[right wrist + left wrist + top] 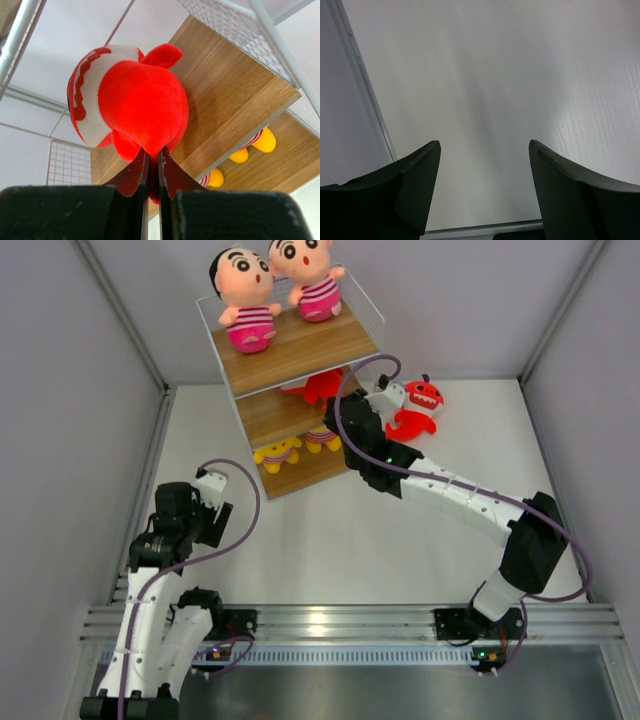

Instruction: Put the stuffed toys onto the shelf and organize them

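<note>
Your right gripper (151, 156) pinches a red shark (137, 100) on the shelf (235, 95), middle board. Your left gripper (485, 149) is spread wide.

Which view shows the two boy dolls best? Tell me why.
Top view: both boy dolls sit whole on top of the shelf. Left wrist shows only tabletop; right wrist shows a red shark, no boy dolls.

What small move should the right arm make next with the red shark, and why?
Probably let go of the red shark and draw back. The right gripper is shut on its lower end, and the overhead view shows it in the shelf, on the middle board. The other red shark lies on the table, right of the shelf.
</note>
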`<state>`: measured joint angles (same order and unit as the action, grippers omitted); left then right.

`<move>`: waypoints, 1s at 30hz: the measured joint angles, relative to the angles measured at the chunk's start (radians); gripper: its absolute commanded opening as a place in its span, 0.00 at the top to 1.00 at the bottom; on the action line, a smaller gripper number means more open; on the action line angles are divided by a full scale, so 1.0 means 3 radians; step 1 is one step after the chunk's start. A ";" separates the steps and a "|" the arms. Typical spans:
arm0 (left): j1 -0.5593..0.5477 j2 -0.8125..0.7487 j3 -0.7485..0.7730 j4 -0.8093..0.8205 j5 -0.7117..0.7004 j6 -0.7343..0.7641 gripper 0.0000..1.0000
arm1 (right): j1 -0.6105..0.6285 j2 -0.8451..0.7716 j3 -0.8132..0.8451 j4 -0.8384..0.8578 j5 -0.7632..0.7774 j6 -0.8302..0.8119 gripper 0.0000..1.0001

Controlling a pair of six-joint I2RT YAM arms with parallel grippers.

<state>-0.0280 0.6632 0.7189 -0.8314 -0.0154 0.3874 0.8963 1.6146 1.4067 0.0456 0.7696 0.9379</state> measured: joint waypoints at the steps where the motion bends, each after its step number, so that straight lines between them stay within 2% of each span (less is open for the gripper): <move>1: 0.0000 0.0000 0.0000 0.0000 0.0000 0.0000 0.23 | 0.0000 0.0000 -0.0004 0.0009 0.0038 0.0028 1.00; 12: 0.0000 0.0025 0.0000 0.0000 0.0000 0.0003 0.23 | 0.0104 -0.0020 -0.0285 0.0149 0.0701 0.0323 1.00; 21: 0.0000 0.0074 0.0000 0.0000 0.0000 0.0003 0.23 | 0.0142 -0.0022 -0.0301 0.0151 0.0885 0.0455 1.00; 22: 0.0000 0.0075 0.0000 0.0001 0.0000 0.0003 0.23 | 0.0151 -0.0010 -0.0298 0.0161 0.0889 0.0454 0.98; 23: 0.0000 0.0075 0.0000 0.0001 -0.0001 0.0003 0.23 | 0.0167 0.0009 -0.0286 0.0174 0.0889 0.0441 0.92; 24: 0.0000 0.0074 0.0000 0.0001 -0.0001 0.0003 0.23 | 0.0177 0.0033 -0.0272 0.0187 0.0889 0.0426 0.78; 27: 0.0000 0.0075 0.0000 0.0001 -0.0001 0.0003 0.23 | 0.0214 0.0076 -0.0259 0.0267 0.0871 0.0313 0.61; 30: 0.0000 0.0075 0.0000 0.0000 -0.0001 0.0003 0.23 | 0.0239 0.0075 -0.0259 0.0341 0.0829 0.0139 0.50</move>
<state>-0.0280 0.6857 0.7189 -0.8314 -0.0158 0.3882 0.9680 1.6371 1.3289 0.1478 1.0183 0.9794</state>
